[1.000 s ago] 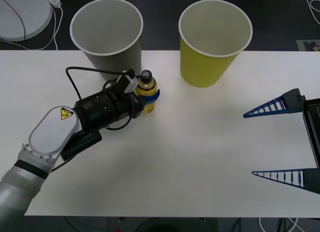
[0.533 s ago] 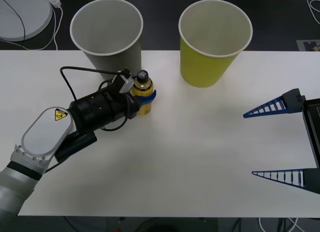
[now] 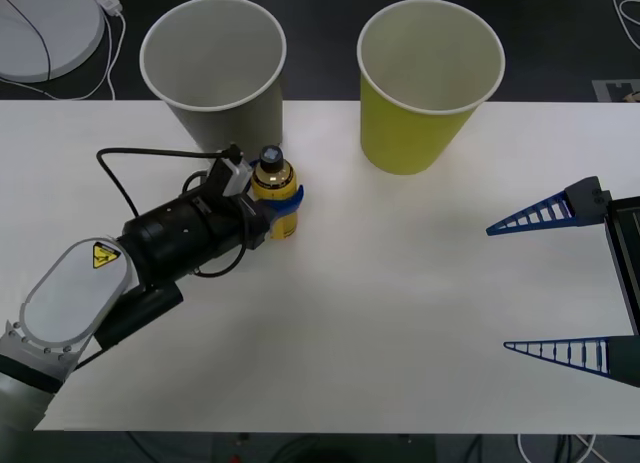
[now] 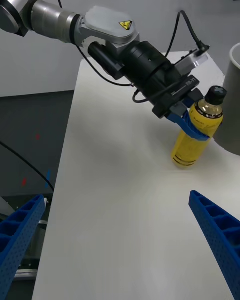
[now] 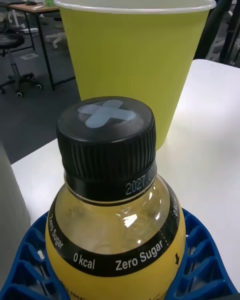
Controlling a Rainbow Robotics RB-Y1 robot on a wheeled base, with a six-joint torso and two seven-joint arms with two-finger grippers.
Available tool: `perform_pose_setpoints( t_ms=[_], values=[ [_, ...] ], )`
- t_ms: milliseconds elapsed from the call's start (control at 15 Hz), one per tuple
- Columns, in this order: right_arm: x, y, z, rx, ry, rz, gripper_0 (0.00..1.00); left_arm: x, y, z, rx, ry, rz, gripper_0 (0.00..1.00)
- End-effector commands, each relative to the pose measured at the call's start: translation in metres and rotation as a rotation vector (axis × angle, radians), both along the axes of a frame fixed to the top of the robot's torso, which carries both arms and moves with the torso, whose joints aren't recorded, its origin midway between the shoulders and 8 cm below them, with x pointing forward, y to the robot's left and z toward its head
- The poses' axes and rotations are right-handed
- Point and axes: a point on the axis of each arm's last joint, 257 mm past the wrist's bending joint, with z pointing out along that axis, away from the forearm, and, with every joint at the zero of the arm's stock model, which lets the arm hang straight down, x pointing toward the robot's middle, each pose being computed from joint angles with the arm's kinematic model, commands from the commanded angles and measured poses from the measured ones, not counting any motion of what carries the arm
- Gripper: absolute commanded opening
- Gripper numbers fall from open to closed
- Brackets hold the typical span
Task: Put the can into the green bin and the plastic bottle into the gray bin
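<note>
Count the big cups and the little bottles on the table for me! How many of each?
Big cups: 2, the gray bin and the green bin.
Little bottles: 1, the plastic bottle, held in the left gripper.
Total: 3.

Two bins: green bin (image 3: 428, 83), gray bin (image 3: 215, 73); one plastic bottle (image 3: 276, 201).

Blue ribbed fingers (image 5: 200, 260) clasp the small yellow plastic bottle (image 5: 115, 240) with black screw cap; the yellow-green tapered paper bin (image 5: 132, 55) stands beyond on the white desk (image 5: 210, 130).
</note>
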Motion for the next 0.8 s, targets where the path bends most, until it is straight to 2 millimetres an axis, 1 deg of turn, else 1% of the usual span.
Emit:
perform_pose_setpoints(
  t_ms=[67,600,800],
  values=[
    [0.000,0.000,0.000,0.000,0.000,0.000,1.00,-0.005,0.008,0.006,0.009,0.011,0.020,0.00],
    [0.000,0.000,0.000,0.000,0.000,0.000,1.00,-0.016,0.025,0.024,0.023,0.030,0.085,0.00],
    [0.000,0.000,0.000,0.000,0.000,0.000,1.00,-0.024,0.032,0.031,0.035,0.043,0.107,0.00]
  ],
)
